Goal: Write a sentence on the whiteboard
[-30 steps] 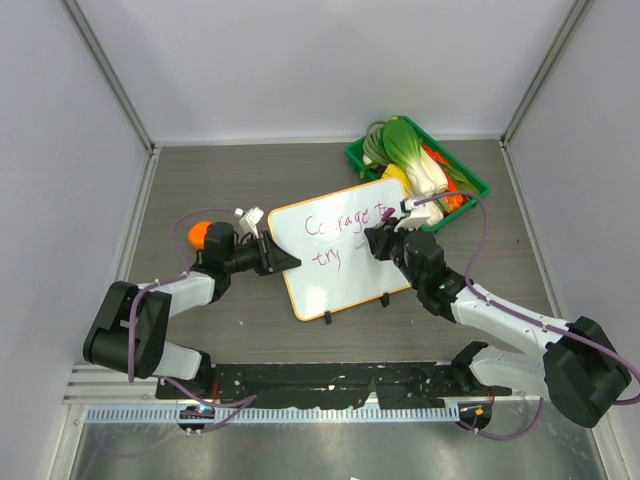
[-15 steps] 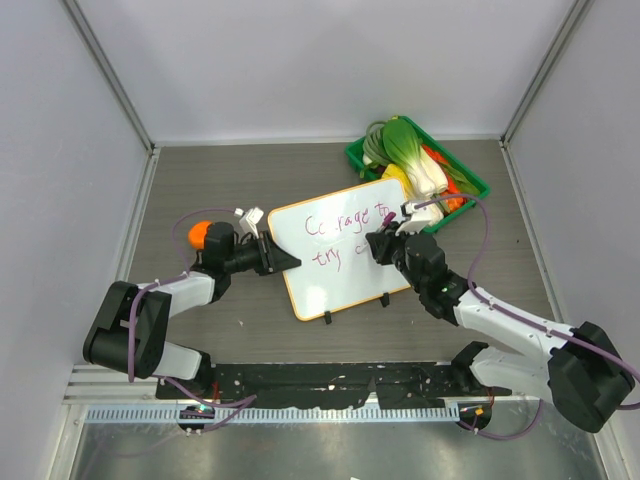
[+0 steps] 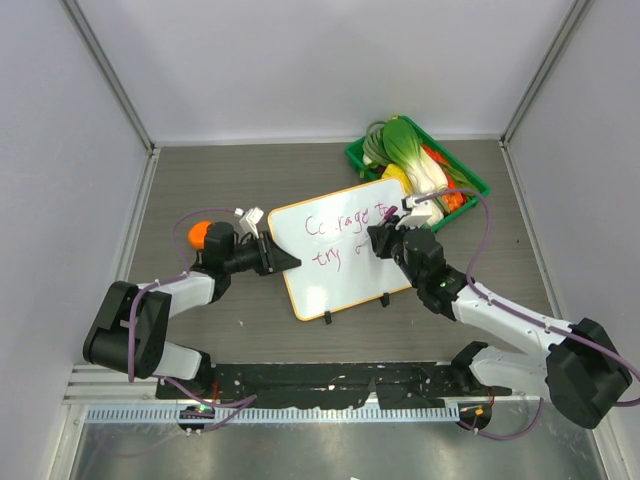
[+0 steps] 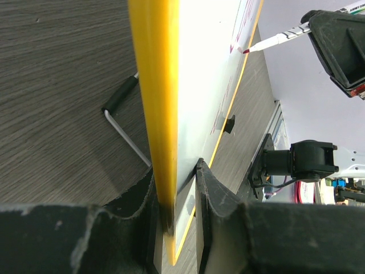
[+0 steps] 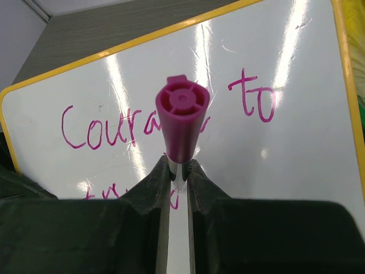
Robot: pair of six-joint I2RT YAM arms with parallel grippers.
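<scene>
The whiteboard (image 3: 350, 250) lies tilted on the table, white with a thin orange frame and two black clips on its near edge. My left gripper (image 3: 283, 257) is shut on its left edge; the left wrist view shows the frame (image 4: 157, 114) pinched between the fingers. My right gripper (image 3: 378, 242) is shut on a purple marker (image 5: 181, 123), its tip (image 4: 246, 51) on the board. The sentence (image 5: 142, 123) reads "Courage to" on the first line, with "try" and the start of another letter below (image 3: 335, 258).
A green basket (image 3: 470, 180) of toy vegetables stands behind the board's right corner. An orange ball (image 3: 198, 232) sits by the left arm. A black-sleeved metal stand leg props up the board from behind. Grey walls enclose the table.
My right gripper has shifted slightly right along the second line, and a new stroke has appeared after "try". The left arm and the board have not moved.
</scene>
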